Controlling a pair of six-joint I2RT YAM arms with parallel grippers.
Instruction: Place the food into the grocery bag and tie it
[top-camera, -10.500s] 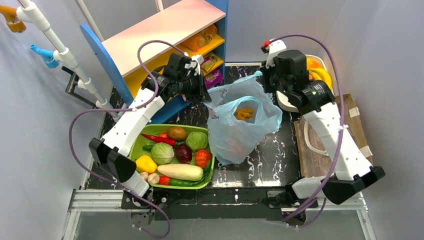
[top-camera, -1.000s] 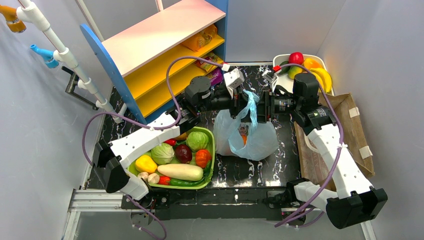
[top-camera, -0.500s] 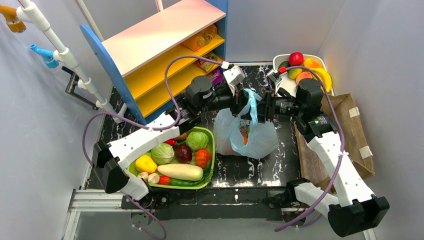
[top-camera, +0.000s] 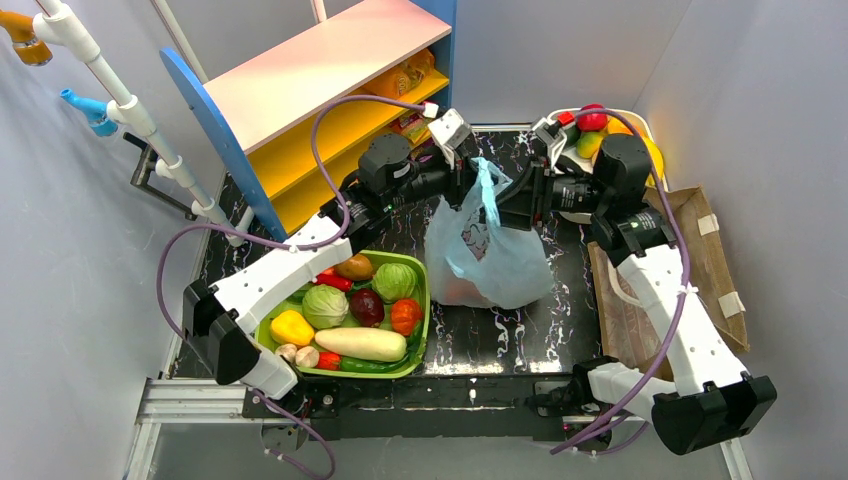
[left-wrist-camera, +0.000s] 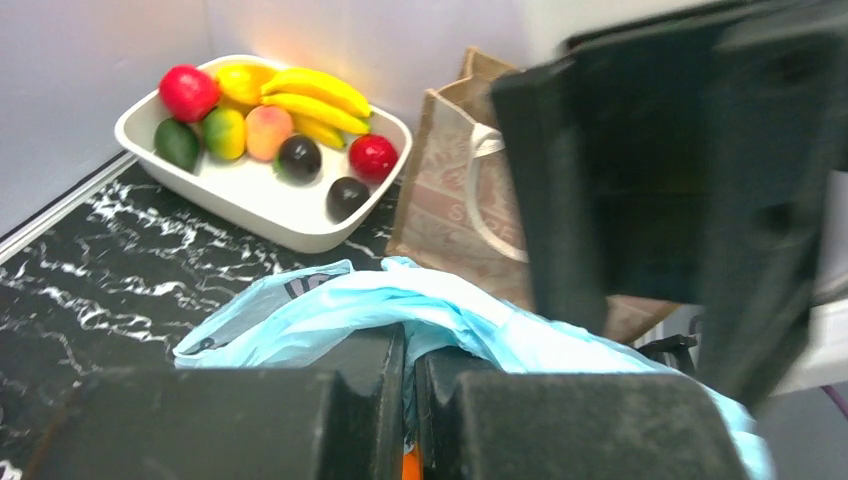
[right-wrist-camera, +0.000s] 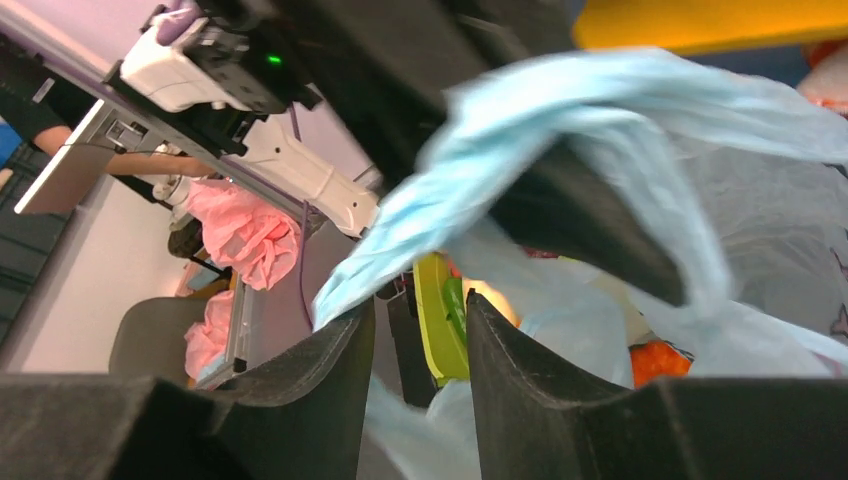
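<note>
The light-blue grocery bag (top-camera: 492, 258) stands on the black marbled table, its handles gathered into a twisted strip (top-camera: 487, 192) rising between both grippers. My left gripper (top-camera: 466, 188) is shut on bag plastic; the left wrist view shows blue film (left-wrist-camera: 440, 310) pinched in its closed jaws (left-wrist-camera: 410, 348), with a sliver of orange below. My right gripper (top-camera: 519, 196) faces it from the right. Its fingers (right-wrist-camera: 418, 322) stand apart, a blue handle strip (right-wrist-camera: 500, 170) crossing just above them. Orange food (right-wrist-camera: 655, 360) shows inside the bag.
A green tray (top-camera: 424, 300) of vegetables lies left of the bag. A white bin (left-wrist-camera: 262, 214) of fruit sits at the back right, and a brown paper bag (top-camera: 702, 262) lies to the right. The blue and yellow shelf (top-camera: 330, 60) stands behind my left arm.
Both grippers have moved toward each other, pulling the handle strip up. The bag now stands taller and narrower, shifted slightly back.
</note>
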